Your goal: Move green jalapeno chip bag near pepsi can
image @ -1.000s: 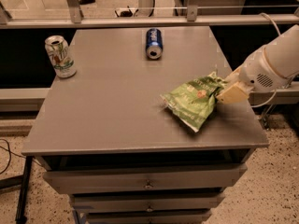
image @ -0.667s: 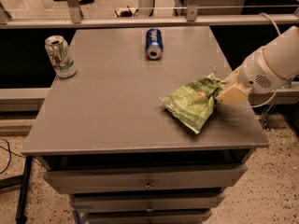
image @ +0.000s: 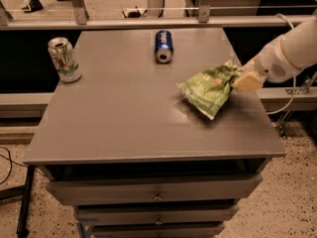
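The green jalapeno chip bag (image: 209, 89) hangs tilted just above the right side of the grey table (image: 124, 118), with its shadow under it. My gripper (image: 242, 79) comes in from the right edge of the table and is shut on the bag's right end. The pepsi can (image: 163, 45), dark blue with a silver top, lies on its side at the back middle of the table, its top facing me. The bag is to the front right of the can, about one bag length away.
A white-and-green can (image: 64, 59) stands upright at the back left of the table. A metal rail (image: 148, 23) runs behind the table's far edge. Drawers (image: 153, 192) sit under the tabletop. A cable (image: 290, 100) hangs at the right.
My gripper has lifted the chip bag a little and carried it slightly toward the back of the table. The two cans have not moved.
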Controlling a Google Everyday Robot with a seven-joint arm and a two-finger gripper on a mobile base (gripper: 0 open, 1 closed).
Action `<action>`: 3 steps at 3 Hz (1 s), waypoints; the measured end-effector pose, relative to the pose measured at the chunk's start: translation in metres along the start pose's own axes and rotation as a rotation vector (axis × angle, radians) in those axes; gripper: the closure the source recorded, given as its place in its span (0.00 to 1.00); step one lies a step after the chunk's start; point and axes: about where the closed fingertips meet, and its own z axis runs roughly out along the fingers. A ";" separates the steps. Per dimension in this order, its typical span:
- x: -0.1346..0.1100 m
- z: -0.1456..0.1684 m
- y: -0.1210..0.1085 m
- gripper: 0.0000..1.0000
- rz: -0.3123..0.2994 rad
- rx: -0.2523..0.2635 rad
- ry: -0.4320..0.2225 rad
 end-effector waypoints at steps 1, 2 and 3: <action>0.003 0.003 -0.063 1.00 0.047 0.057 -0.018; -0.003 0.010 -0.115 1.00 0.075 0.095 -0.040; -0.036 0.003 -0.158 1.00 0.083 0.164 -0.114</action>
